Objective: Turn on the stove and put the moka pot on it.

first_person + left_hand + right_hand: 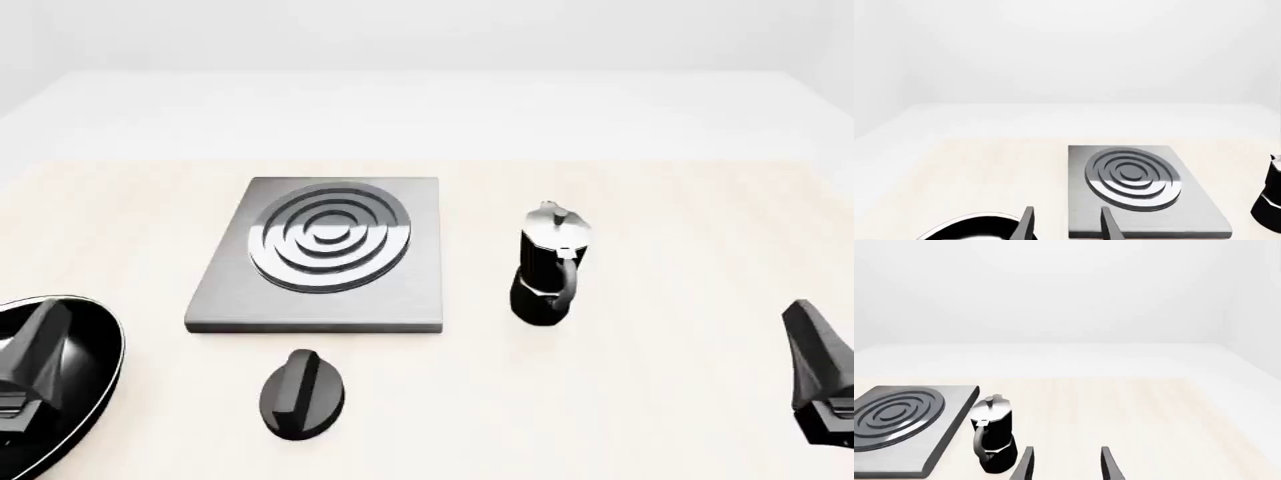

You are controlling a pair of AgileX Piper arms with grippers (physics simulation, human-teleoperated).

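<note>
Both grippers, left (1066,225) and right (1066,465), hang spread, empty; pan (80,390) probably under left, knob (303,394) before stove (320,255), pot (547,265) upright beside.

I can find nothing to read in any of my three views: no words, labels, brand marks, numbers or signs. The stove (320,250) shows me only plain grey metal and bare silver rings, its knob (302,394) carries a ridge but no dial marks or on-off lettering, and the moka pot (547,268) has no maker's stamp on its black body or silver lid. The frying pan (60,380) and the pale table (641,400) are just as unmarked.
</note>
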